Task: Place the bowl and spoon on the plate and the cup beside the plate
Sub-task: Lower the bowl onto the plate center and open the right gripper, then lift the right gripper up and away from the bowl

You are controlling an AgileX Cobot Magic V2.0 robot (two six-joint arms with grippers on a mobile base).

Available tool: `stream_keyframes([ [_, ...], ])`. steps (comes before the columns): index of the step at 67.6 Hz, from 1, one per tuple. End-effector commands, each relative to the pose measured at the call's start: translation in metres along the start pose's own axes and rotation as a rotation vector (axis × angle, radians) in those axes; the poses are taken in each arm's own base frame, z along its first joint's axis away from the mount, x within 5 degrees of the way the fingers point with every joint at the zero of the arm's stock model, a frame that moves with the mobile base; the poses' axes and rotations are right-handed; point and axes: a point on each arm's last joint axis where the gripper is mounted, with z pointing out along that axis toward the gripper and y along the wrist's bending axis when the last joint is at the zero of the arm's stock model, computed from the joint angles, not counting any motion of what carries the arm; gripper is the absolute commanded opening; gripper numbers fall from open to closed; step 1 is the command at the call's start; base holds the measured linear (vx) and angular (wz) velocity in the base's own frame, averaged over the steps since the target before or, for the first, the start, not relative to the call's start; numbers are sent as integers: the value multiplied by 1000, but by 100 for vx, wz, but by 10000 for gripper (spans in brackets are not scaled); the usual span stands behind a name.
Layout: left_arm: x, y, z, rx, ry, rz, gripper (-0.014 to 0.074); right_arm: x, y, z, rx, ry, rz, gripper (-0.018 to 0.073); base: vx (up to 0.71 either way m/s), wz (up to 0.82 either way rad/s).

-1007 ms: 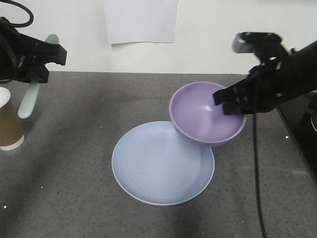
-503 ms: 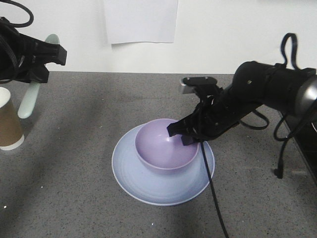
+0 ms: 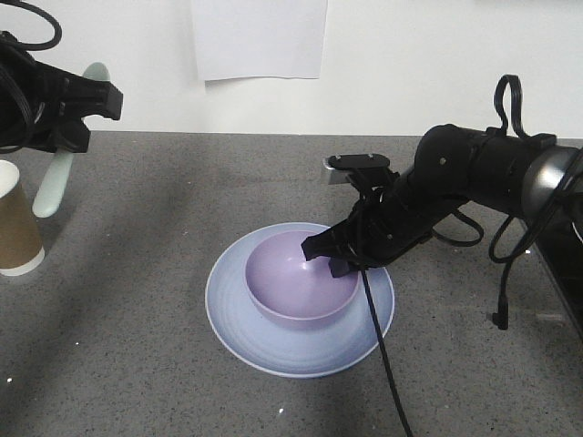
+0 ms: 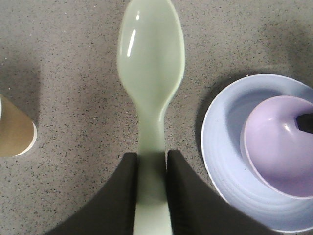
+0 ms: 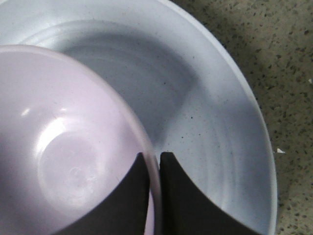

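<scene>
The lavender bowl point(image 3: 301, 287) sits inside the pale blue plate point(image 3: 246, 319) at the table's middle. My right gripper point(image 3: 330, 258) is shut on the bowl's right rim point(image 5: 146, 147), one finger inside the bowl and one outside. My left gripper point(image 4: 150, 159) is held up at the far left, shut on the handle of the mint-green spoon point(image 4: 150, 73), whose head points away from the jaws. In the front view the spoon point(image 3: 55, 182) hangs tilted above the table. The brown paper cup point(image 3: 16, 228) stands at the left edge, away from the plate point(image 4: 230, 147).
A white sheet of paper point(image 3: 260, 38) hangs on the back wall. A black cable point(image 3: 383, 355) trails from the right arm across the plate's right side toward the table's front edge. A dark object point(image 3: 565, 246) lies at the table's right edge.
The right arm has carried the bowl from the air at the plate's upper right down into the plate, then settled it a little lower. The left arm with the spoon has not moved.
</scene>
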Motion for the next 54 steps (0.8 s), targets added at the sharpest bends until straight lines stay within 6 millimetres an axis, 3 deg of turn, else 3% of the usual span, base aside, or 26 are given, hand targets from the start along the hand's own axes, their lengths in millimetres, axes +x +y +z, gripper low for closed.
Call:
stream_keyframes([
  [1,-2,0,-22,27,-82,1,0,-10,5,-22,-11,-100,-7,99,0,0],
  [28,-2,0,-22,27,-82,1,0,-10,5,-26,-7,-109,-4,498,0,0],
  [43,-2,0,-22,27,-82,1,0,-10,6,-57,5,-174,-14,549,0,0],
  [54,-2,0,-22,27,-82,1,0,-4,-12,-92,32,-204,36,549,0,0],
])
